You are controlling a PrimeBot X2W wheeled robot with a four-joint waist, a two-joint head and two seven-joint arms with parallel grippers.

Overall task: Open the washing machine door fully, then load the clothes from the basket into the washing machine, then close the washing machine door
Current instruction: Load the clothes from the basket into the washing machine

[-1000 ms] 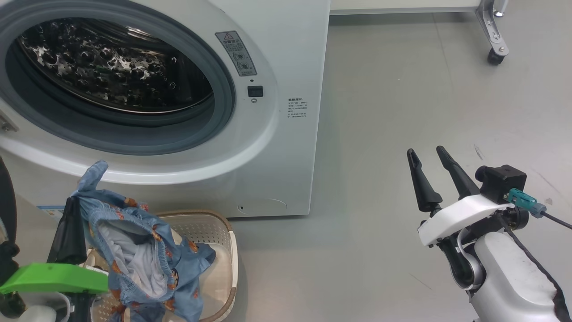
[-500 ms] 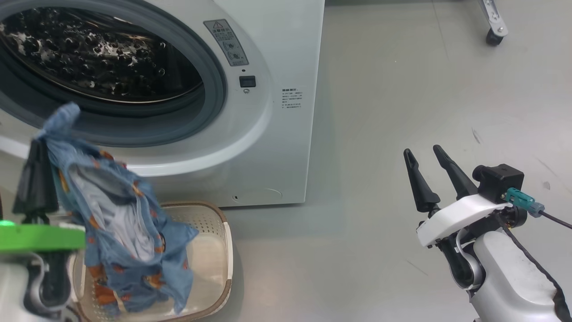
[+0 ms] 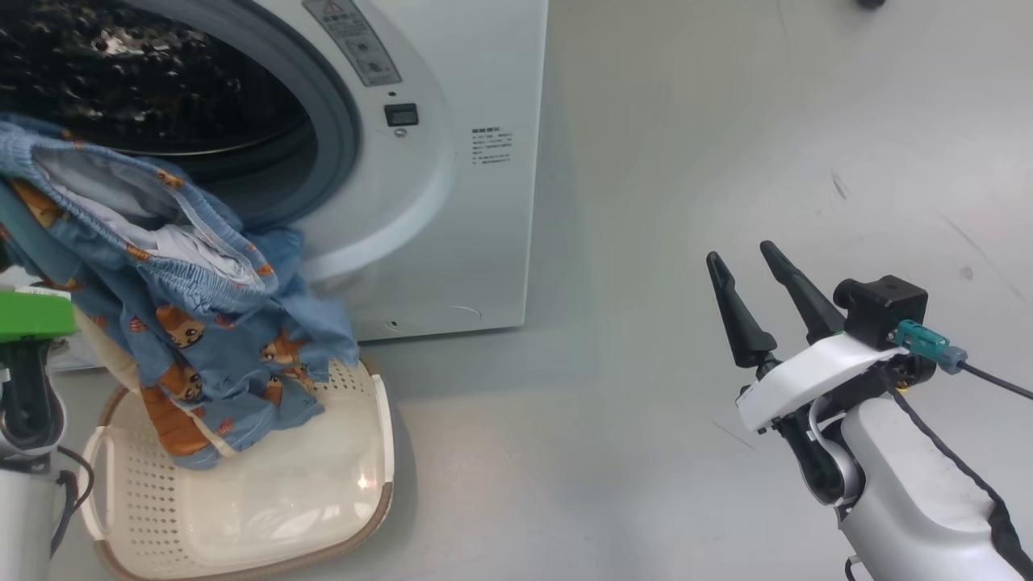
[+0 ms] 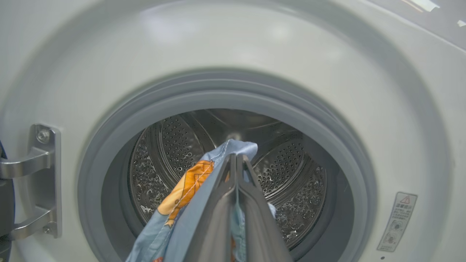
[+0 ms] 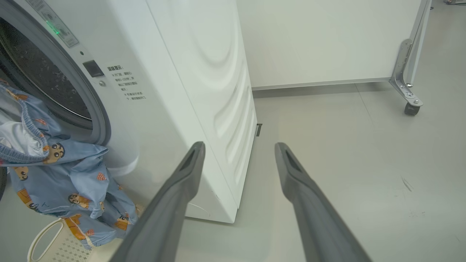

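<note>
My left gripper (image 4: 236, 157) is shut on the clothes (image 4: 189, 185), a blue garment with orange prints, held right in front of the washing machine's (image 3: 460, 210) round opening. The steel drum (image 4: 291, 167) lies straight behind the fingertips. In the head view the clothes (image 3: 186, 307) hang from the seal's lower edge down to the cream basket (image 3: 381, 452) on the floor. The door is out of view past its steel hinge (image 4: 32, 174). Well to the right, my right gripper (image 3: 740, 251) is open and holds nothing, above bare floor.
The basket (image 5: 47, 236) sits on the grey floor against the machine's front. A white panel (image 5: 320, 40) on a metal leg with a caster (image 5: 411, 109) stands behind the machine to the right. Open floor spreads to the right of the machine.
The left gripper has lifted the clothes out of the basket up to the drum opening. The head camera has shifted, so the machine sits further left. The right gripper has stayed open and sunk slightly.
</note>
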